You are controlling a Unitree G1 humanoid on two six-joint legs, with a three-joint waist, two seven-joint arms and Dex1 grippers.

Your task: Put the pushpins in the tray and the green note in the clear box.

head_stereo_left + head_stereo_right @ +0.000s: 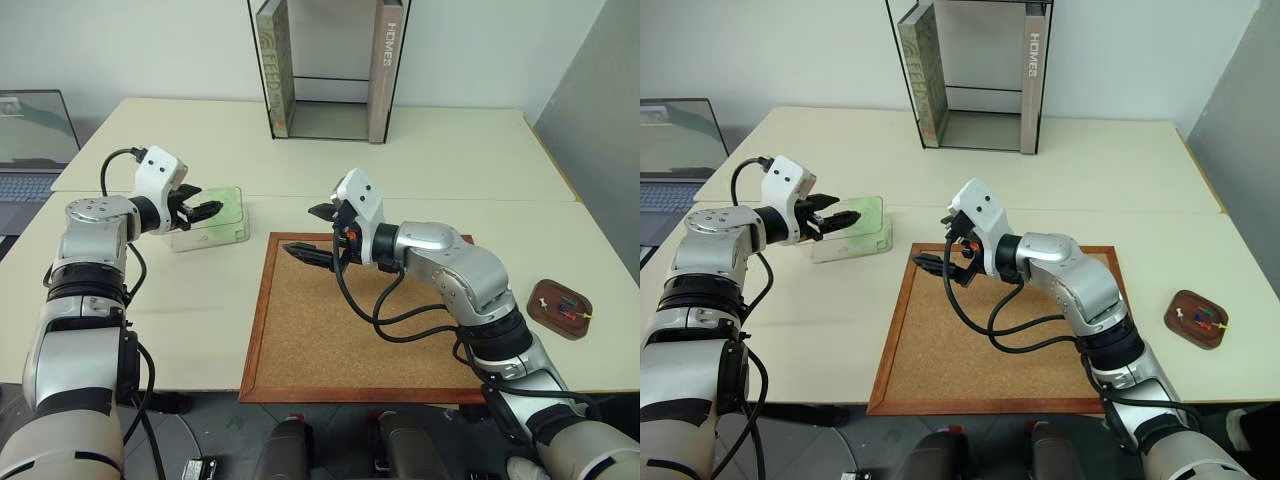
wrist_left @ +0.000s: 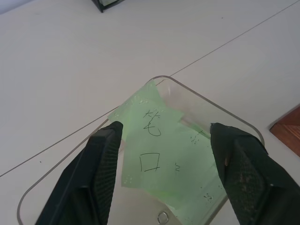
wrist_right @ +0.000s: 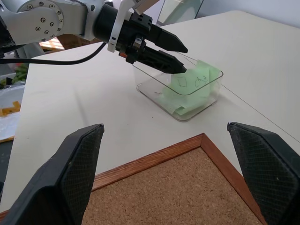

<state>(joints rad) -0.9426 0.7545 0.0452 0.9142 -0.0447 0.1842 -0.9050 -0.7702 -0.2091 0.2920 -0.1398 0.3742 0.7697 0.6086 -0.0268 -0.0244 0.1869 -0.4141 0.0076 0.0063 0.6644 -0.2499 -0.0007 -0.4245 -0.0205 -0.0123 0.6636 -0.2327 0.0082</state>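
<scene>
Inside the clear box (image 3: 180,91) — green note (image 2: 161,159) between the parted left end effector (image 2: 164,173).

A glossy transparent plastic clear box (image 3: 180,93) holds matt paper, beside a rough, wood-framed corkboard (image 1: 340,330).

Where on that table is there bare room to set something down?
The corkboard lies bare under the right gripper. Table is free between the book stand and the corkboard, and between corkboard and tray. It is crowded at the clear box, where the left gripper hovers.
</scene>
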